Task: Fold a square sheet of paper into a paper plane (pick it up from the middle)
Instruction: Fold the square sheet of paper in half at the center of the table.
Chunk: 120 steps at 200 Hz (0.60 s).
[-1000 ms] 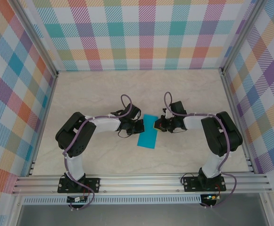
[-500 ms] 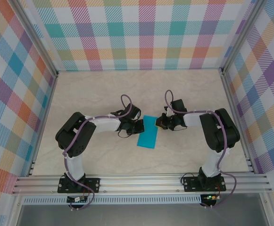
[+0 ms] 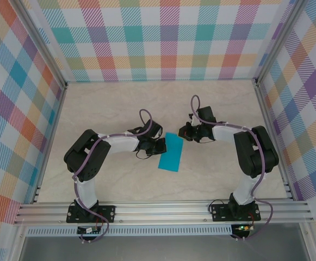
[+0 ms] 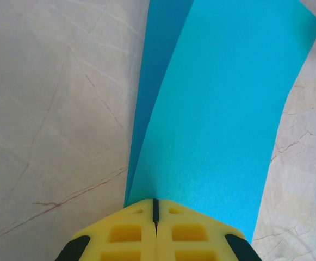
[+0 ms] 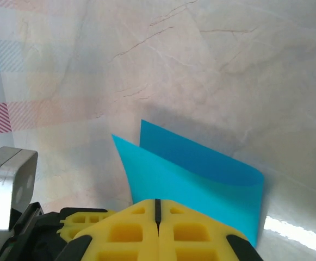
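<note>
Square sheet of paper [image 3: 169, 153]: teal-blue, folded over on itself with the top layer bowed up (not pressed flat), at the centre of the top view.
Left gripper [image 4: 155, 202]: we see its yellow fingers pressed together at the sheet's left edge; we cannot tell whether they hold it.
Right gripper [image 5: 158, 202]: fingers likewise together, by the sheet's upper right corner.
Table [image 3: 103, 109]: pale and marbled, under the sheet.
</note>
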{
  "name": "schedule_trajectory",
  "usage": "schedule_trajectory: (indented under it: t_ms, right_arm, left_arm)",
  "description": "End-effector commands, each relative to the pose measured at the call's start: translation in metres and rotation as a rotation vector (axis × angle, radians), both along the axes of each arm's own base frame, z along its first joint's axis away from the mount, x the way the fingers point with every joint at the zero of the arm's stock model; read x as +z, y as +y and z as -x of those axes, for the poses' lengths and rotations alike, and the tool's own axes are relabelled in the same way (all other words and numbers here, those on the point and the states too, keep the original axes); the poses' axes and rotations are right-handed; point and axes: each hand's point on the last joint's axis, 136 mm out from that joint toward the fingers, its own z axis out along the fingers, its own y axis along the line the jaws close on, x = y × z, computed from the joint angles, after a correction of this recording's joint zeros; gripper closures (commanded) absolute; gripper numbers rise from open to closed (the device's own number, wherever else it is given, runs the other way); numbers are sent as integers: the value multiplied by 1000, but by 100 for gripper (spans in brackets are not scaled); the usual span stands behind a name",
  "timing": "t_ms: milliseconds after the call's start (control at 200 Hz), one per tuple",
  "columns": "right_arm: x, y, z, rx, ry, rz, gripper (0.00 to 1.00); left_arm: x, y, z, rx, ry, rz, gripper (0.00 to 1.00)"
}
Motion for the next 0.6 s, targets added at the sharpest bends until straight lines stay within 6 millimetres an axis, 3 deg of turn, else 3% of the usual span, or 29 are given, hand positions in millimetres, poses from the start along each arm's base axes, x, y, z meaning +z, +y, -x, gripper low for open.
schedule_trajectory:
  t_ms: [0,150,250,470,595]
  right_arm:
    - [-24,-5,6,9,57,26,100]
    - [-46,-12,13,-11,104,61,100]
    - [-47,-15,13,-23,108,67,100]
    - [-3,-7,-5,-2,29,-10,100]
    - [0,-9,-13,-6,26,-17,100]
  left_arm:
    - [-28,29,24,0,83,-152,100]
    - [-27,29,24,-1,83,-152,100]
    - [-27,29,24,1,82,-154,100]
    - [-27,30,25,1,83,-152,100]
    - [-27,30,25,1,84,-154,100]
